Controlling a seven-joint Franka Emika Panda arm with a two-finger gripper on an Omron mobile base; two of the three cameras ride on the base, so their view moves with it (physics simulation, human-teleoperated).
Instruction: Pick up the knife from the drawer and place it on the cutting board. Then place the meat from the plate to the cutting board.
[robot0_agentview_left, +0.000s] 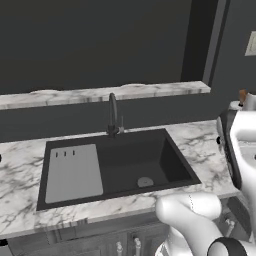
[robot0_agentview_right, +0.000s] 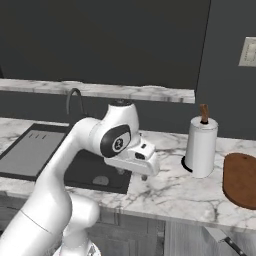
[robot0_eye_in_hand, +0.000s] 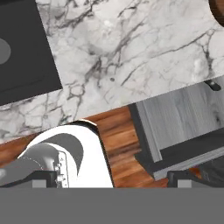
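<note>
Right base view gives you the cutting board (robot0_agentview_right: 242, 180) at 3 o'clock on the marble counter (robot0_agentview_right: 170, 192), reddish-brown, flat, cut off by the frame edge. At 5 o'clock, below the counter lip, the drawer (robot0_agentview_right: 220, 239) stands pulled out, and a slim dark-handled piece lies in it, likely the knife (robot0_agentview_right: 230, 244) (too small for you to be sure). A white paper towel roll (robot0_agentview_right: 201, 146) stands upright just beside the board's left edge, not touching. The gripper (robot0_agentview_right: 145, 176) hangs over the counter at centre, between roll and sink (robot0_agentview_right: 92, 172), fingers spread wide, nothing between them. Hand view: the drawer's grey wood front (robot0_eye_in_hand: 183, 116) sits at 4 o'clock, the board's corner at 1 o'clock. Left base view: your sink basin (robot0_agentview_left: 135, 160) sits at centre, grey drainboard (robot0_agentview_left: 73, 172) at 9 o'clock, faucet (robot0_agentview_left: 113, 116) at 12.
</note>
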